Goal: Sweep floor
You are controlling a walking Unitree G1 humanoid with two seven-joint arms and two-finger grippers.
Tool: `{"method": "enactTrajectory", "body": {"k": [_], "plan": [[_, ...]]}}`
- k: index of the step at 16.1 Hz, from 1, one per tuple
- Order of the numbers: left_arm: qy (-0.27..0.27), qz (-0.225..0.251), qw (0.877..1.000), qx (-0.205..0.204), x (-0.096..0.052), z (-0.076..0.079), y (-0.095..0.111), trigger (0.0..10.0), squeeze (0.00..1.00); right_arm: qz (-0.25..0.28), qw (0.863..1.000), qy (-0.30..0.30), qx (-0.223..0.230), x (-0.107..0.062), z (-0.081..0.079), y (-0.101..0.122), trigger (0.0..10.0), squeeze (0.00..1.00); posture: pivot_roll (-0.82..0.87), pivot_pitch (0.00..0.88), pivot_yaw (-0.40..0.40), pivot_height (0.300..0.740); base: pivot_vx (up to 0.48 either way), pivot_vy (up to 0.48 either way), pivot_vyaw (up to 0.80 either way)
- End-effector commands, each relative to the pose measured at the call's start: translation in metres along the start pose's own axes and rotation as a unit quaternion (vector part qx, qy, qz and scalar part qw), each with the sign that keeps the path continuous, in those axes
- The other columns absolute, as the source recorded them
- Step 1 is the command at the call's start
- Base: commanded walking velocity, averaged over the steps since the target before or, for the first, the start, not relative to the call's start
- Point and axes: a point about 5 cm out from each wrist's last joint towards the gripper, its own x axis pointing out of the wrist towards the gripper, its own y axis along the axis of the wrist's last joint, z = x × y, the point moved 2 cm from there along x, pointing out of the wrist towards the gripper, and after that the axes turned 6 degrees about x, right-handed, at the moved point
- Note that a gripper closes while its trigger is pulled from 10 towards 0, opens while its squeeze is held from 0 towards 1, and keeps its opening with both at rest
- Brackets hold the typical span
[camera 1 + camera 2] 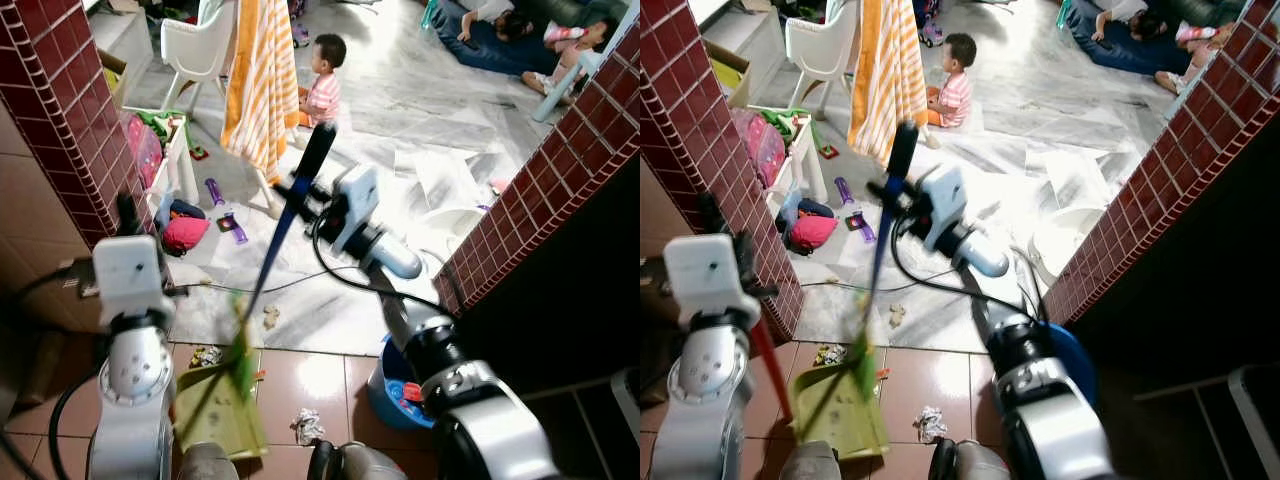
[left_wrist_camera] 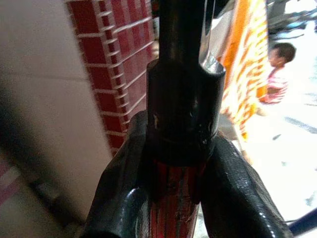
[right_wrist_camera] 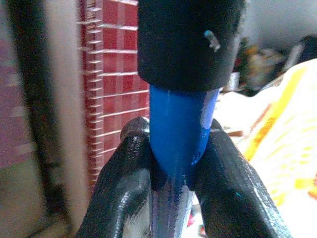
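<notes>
My right gripper (image 1: 300,190) is shut on the blue broom handle (image 1: 278,240) just below its black cap (image 3: 188,39). The handle slants down to green bristles (image 1: 240,350) over the green dustpan (image 1: 215,410) on the brown tiles. My left gripper (image 2: 181,198) is shut on the red dustpan handle (image 1: 768,365) under its black end cap, close to the left brick pillar (image 1: 60,120). A crumpled paper (image 1: 307,425) lies to the right of the dustpan. Wrappers (image 1: 207,355) and a small scrap (image 1: 270,316) lie just beyond it.
A second brick wall (image 1: 560,180) closes the right side. A blue bucket (image 1: 395,395) sits under my right arm. Ahead on the marble floor are a seated child (image 1: 322,85), an orange striped towel (image 1: 262,80), a white high chair (image 1: 195,45), toys (image 1: 185,232) and a cable (image 1: 290,285).
</notes>
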Motion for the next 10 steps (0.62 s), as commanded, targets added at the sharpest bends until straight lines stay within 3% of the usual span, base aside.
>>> {"method": "enactTrajectory", "body": {"k": [1, 3, 5, 8, 10], "plan": [[0.028, 0.029, 0.999, 0.006, -0.002, -0.01, 0.014, 10.0, 0.0, 0.041, 0.998, -0.02, -0.033, 0.003, 0.014, 0.024, 10.0, 0.0, 0.16, 0.029, -0.12, 0.74, 0.0, 0.0, 0.0], [0.052, 0.026, 0.998, 0.025, -0.003, -0.022, 0.011, 10.0, 0.0, 0.027, 0.996, -0.048, -0.066, 0.002, 0.024, 0.023, 10.0, 0.0, 0.17, 0.039, -0.126, 0.74, 0.0, 0.0, 0.0], [0.057, 0.024, 0.998, 0.029, -0.003, -0.024, 0.009, 10.0, 0.0, 0.018, 0.996, -0.049, -0.066, 0.002, 0.024, 0.019, 10.0, 0.0, 0.17, 0.047, -0.13, 0.74, 0.0, 0.0, 0.0], [0.048, 0.017, 0.998, 0.027, 0.003, -0.016, 0.0, 10.0, 0.0, 0.004, 0.999, -0.017, -0.043, 0.0, 0.012, 0.0, 10.0, 0.0, 0.17, 0.06, -0.137, 0.74, 0.0, 0.0, 0.0], [0.044, 0.018, 0.999, 0.021, 0.008, -0.011, 0.001, 10.0, 0.0, -0.027, 0.999, 0.006, -0.017, -0.003, -0.007, -0.027, 10.0, 0.0, 0.19, 0.07, -0.142, 0.74, 0.0, 0.0, 0.0]]}}
